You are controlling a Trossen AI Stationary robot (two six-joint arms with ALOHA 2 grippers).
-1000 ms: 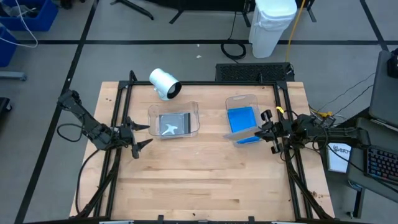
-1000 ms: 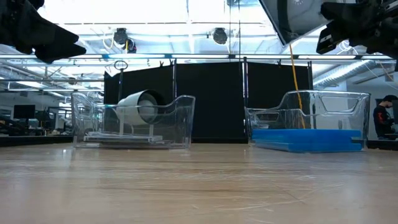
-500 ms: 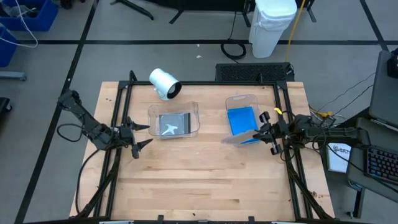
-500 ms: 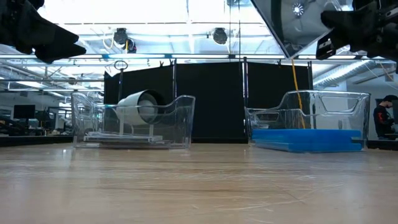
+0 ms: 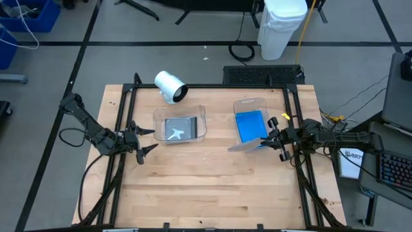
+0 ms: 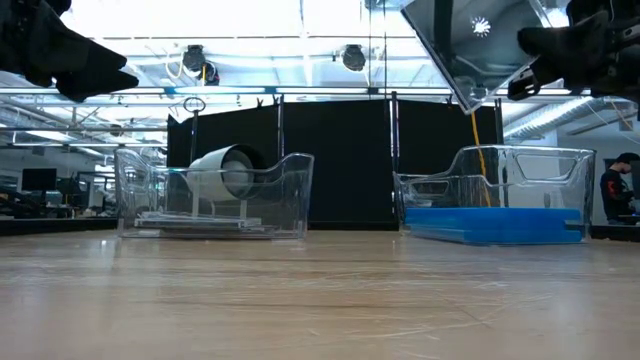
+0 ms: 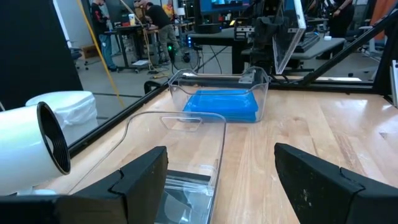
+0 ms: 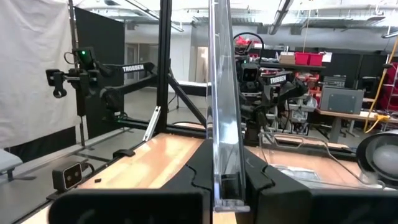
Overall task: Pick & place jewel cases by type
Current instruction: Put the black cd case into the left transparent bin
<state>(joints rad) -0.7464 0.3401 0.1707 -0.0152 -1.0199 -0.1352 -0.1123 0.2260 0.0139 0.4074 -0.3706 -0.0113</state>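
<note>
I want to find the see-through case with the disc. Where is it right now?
The clear jewel case is up in the air on the table's right side, pinched in the right gripper, just in front of the tray holding the blue cases.

"TROSSEN" stands in white on the left arm (image 8: 134, 70) and its wrist (image 8: 278, 79).

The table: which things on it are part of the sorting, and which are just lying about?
Part of the job:
- clear jewel case in the right hand
- blue jewel cases
- grey jewel cases
- two clear trays

Lying about:
- white cylinder
</note>
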